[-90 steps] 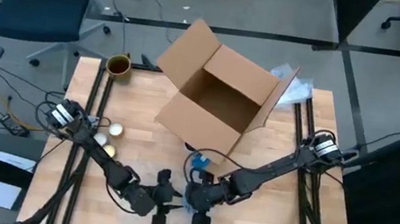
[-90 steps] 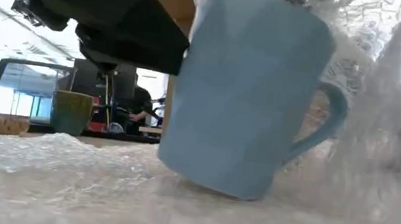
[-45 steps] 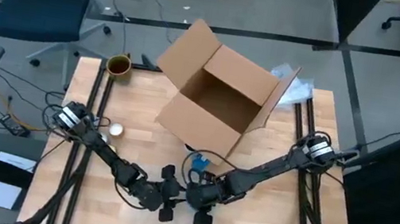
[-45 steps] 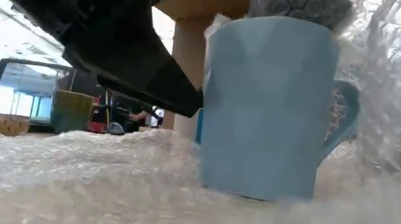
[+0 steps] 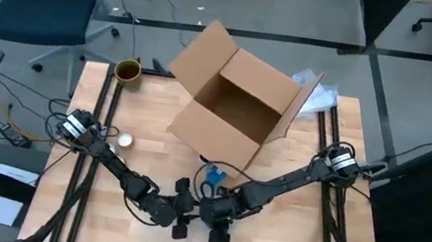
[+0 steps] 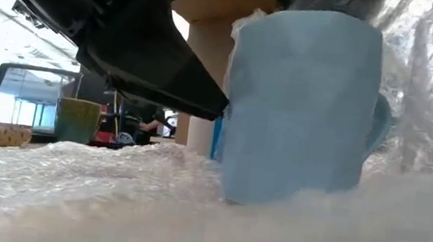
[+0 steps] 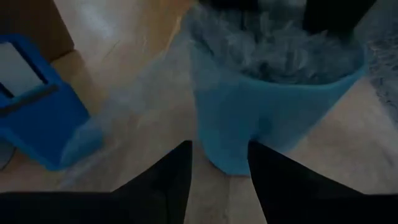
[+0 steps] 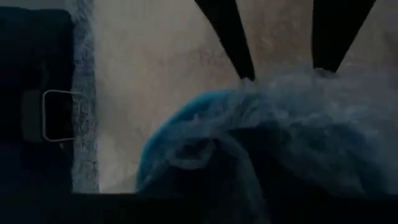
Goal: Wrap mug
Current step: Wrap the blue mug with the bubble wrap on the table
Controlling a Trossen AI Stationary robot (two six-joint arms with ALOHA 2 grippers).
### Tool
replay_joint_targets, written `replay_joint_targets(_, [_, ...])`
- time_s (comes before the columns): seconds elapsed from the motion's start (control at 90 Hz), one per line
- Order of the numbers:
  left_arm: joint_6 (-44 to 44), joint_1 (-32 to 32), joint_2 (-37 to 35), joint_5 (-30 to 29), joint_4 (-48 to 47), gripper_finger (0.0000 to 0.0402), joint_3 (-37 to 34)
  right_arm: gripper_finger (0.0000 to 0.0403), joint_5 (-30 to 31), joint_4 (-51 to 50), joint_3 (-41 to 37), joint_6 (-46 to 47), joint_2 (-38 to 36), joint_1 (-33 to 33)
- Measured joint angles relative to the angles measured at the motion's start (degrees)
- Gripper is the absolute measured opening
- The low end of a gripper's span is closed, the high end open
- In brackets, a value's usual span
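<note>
The blue mug (image 6: 303, 106) is standing upright on the bubble wrap (image 6: 73, 178) near the table's front edge, wrap stuffed into its mouth. The left gripper (image 7: 217, 163) is pointing at it from nine o'clock, fingers slightly spread. The right gripper (image 8: 280, 59) is hovering just above, fingers spread over the wrap.

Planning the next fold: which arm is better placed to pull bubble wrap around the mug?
Probably the left: its open gripper faces the blue mug beside loose bubble wrap; the right gripper sits over its stuffed mouth.
</note>
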Motion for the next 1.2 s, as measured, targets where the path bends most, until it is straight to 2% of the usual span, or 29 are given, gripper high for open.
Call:
replay_joint_targets(0.267, [0.07,0.0,0.0,-0.07,-0.13,0.0142,0.0,0.008,0.98,-7.38,6.08,2.39,-0.03,0.0])
replay_joint_targets(0.456, [1.29,-0.08,-0.98,0.0,-0.45,0.0142,0.0,0.0065,2.02,-8.39,6.39,2.37,-0.06,0.0])
replay_joint_targets(0.622, [3.23,-1.26,-6.32,0.19,-2.12,0.0142,-0.02,0.0046,2.35,-8.33,5.36,2.38,2.27,0.02])
replay_joint_targets(0.778, [7.23,-2.62,-11.36,-2.58,-1.52,0.0142,-0.04,0.0027,2.01,-8.11,5.41,1.76,4.7,0.11])
replay_joint_targets(1.0, [7.41,-2.64,-8.81,-4.59,2.58,0.0142,0.0,0.0002,4.99,-8.11,5.5,1.49,3.89,0.5])
replay_joint_targets(1.2, [8.71,-1.57,-3.45,-4.74,14.38,0.0142,0.02,0.0001,4.51,-7.9,6.32,1.33,3.5,0.52])
